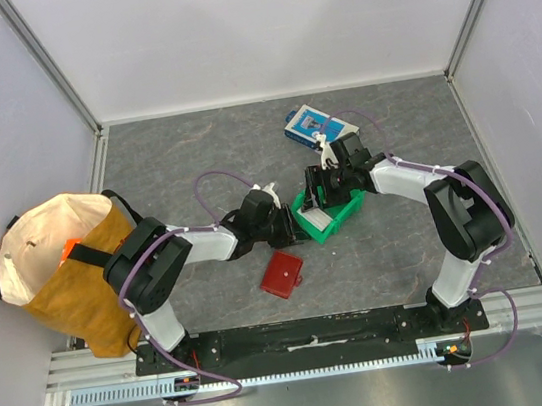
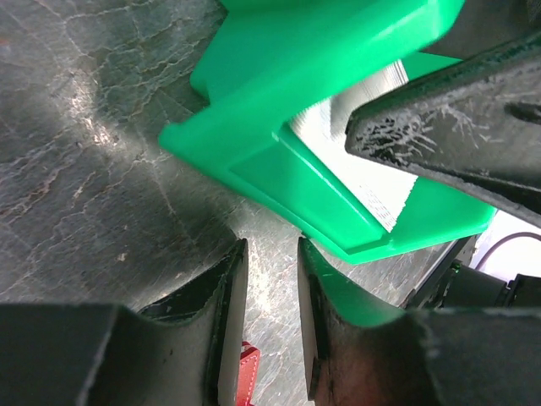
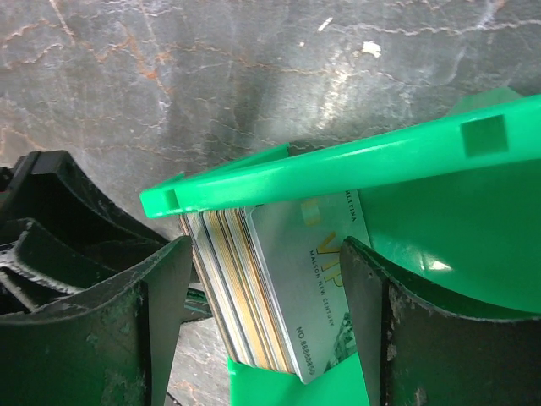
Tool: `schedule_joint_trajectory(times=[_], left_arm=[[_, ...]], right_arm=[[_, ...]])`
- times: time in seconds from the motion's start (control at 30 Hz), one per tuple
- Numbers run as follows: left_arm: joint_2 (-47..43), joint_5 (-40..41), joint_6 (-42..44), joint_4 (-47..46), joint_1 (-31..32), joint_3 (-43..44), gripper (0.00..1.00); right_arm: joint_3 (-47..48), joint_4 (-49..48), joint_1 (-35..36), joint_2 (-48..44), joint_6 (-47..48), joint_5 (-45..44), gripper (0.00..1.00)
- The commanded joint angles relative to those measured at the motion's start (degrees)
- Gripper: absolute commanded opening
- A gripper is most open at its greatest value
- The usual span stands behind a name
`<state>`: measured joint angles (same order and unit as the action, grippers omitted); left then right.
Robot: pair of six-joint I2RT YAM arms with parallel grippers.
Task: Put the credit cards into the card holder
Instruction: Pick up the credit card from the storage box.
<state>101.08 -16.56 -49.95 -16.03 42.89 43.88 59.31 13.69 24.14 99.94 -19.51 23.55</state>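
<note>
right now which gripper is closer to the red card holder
Left. The left gripper sits just beyond the card holder, at the left edge of the green bin; the right gripper is farther off, over the bin.

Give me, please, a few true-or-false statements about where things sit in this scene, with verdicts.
1. The cards stand in the bin. True.
2. The wallet lies in the bin. False: it lies on the table, nearer the arm bases.
3. The right gripper has a finger on each side of the cards. True.
4. The box is in the bag. False: it lies on the table beyond the bin.
5. The left gripper holds the wallet. False: it is at the bin's edge with nothing between its fingers.
</note>
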Motion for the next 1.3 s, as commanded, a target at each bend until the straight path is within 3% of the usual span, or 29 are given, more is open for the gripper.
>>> schedule_joint_trajectory(times=[0.0, 0.33, 0.63, 1.27], left_arm=[[0.9, 0.3, 0.9, -2.0, 0.3, 1.4, 0.36], [1.5, 0.9, 0.6, -0.8, 0.3, 2.6, 0.36], [-0.7, 3.2, 2.8, 3.1, 0.1, 2.9, 0.36], [0.5, 3.5, 5.1, 7.3, -2.3, 7.0, 0.35]], right_arm=[[0.9, -1.0, 0.4, -0.4, -1.1, 7.8, 0.77], [1.6, 4.0, 0.4, 0.4, 2.7, 7.3, 0.76], [6.3, 6.6, 0.3, -1.8, 6.6, -0.3, 0.79], [5.9, 10.7, 0.3, -0.6, 9.6, 6.7, 0.77]])
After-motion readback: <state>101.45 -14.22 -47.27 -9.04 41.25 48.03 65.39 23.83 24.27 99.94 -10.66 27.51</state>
